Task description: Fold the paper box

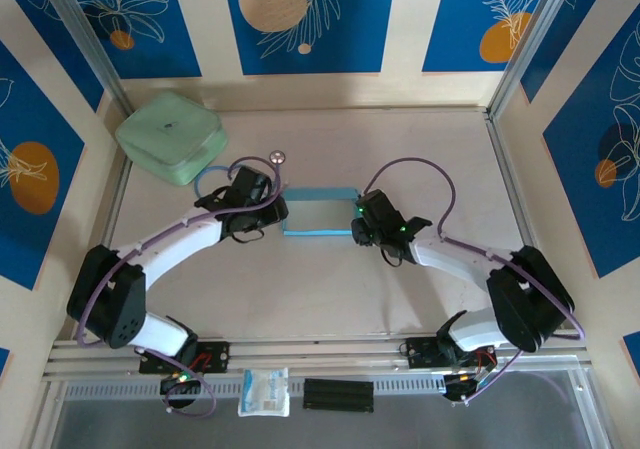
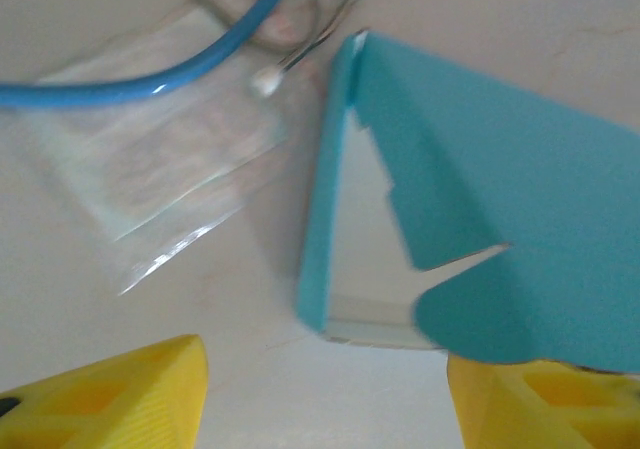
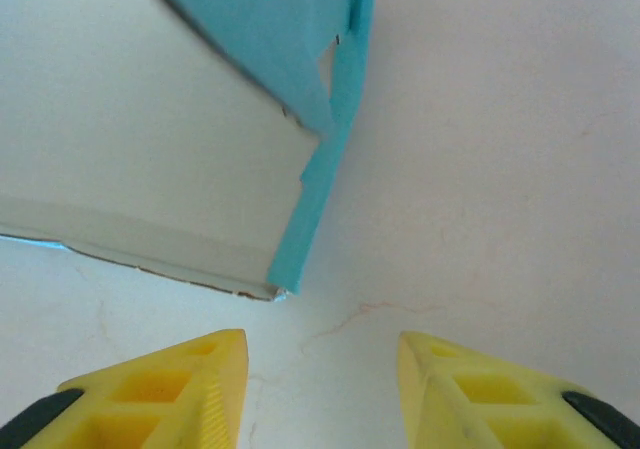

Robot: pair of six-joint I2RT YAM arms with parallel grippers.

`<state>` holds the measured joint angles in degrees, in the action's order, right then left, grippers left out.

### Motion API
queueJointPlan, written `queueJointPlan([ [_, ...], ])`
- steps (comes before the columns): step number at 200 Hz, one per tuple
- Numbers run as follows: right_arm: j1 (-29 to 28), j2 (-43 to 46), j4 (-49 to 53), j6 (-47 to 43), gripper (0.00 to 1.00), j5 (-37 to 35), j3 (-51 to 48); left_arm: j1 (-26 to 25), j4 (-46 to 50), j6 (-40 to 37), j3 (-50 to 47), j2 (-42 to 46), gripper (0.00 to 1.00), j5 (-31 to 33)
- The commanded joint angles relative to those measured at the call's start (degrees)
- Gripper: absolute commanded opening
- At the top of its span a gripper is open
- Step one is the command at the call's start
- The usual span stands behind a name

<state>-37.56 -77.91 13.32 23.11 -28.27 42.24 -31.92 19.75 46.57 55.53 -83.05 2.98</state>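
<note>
The paper box (image 1: 320,212) lies mid-table as a shallow tray, pale inside with teal rims. My left gripper (image 1: 274,211) is at its left end and my right gripper (image 1: 357,225) at its right end. In the left wrist view the box's teal flap (image 2: 500,189) rises over the pale inside, its lower edge just above my right-hand finger (image 2: 540,404). The left gripper (image 2: 325,374) is open with bare table between its fingers. In the right wrist view the box corner (image 3: 150,159) with its teal side strip sits just ahead of the right gripper (image 3: 320,354), which is open and holds nothing.
A mint-green rounded case (image 1: 170,136) sits at the back left. A blue stethoscope and a clear plastic packet (image 2: 150,169) lie just left of the box. Another clear packet (image 1: 264,391) and a black strip (image 1: 338,394) rest on the near rail.
</note>
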Motion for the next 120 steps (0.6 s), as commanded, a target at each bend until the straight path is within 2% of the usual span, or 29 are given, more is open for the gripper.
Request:
queueJointPlan([
  [1, -0.3, 5.3, 5.8, -1.0, 0.44, 0.8, -0.7, 0.5, -5.5, -3.0, 2.3, 0.4, 0.65, -4.7],
  [34, 1.0, 16.8, 12.8, -2.1, 0.45, 5.4, 0.3, 0.4, -8.7, -3.7, 0.3, 5.6, 0.65, -8.3],
  [49, 2.5, 22.2, 14.2, -1.6, 0.59, 6.6, 1.4, 0.4, -9.9, -4.1, -0.4, 8.8, 0.65, -8.6],
  [66, 6.1, 25.9, 14.3, -0.2, 0.63, 9.6, 3.7, 0.4, -7.1, -4.4, 1.1, 10.9, 0.65, -6.1],
  [76, 10.2, 25.3, 15.4, 2.0, 0.63, 14.3, 6.4, 0.4, -2.5, -4.4, 4.0, 10.8, 0.65, -3.2],
  [91, 17.2, 20.9, 19.4, 5.9, 0.59, 25.3, 12.6, 0.9, 7.4, -5.2, 10.6, 7.8, 0.65, 0.7],
  [105, 21.6, 15.2, 24.3, 8.0, 0.55, 32.8, 19.1, 1.5, 14.1, -7.5, 16.6, 4.0, 0.65, 1.2],
  [120, 23.9, 10.1, 29.2, 8.6, 0.53, 36.7, 25.1, 2.2, 19.0, -10.1, 21.3, 0.2, 0.64, 0.5],
])
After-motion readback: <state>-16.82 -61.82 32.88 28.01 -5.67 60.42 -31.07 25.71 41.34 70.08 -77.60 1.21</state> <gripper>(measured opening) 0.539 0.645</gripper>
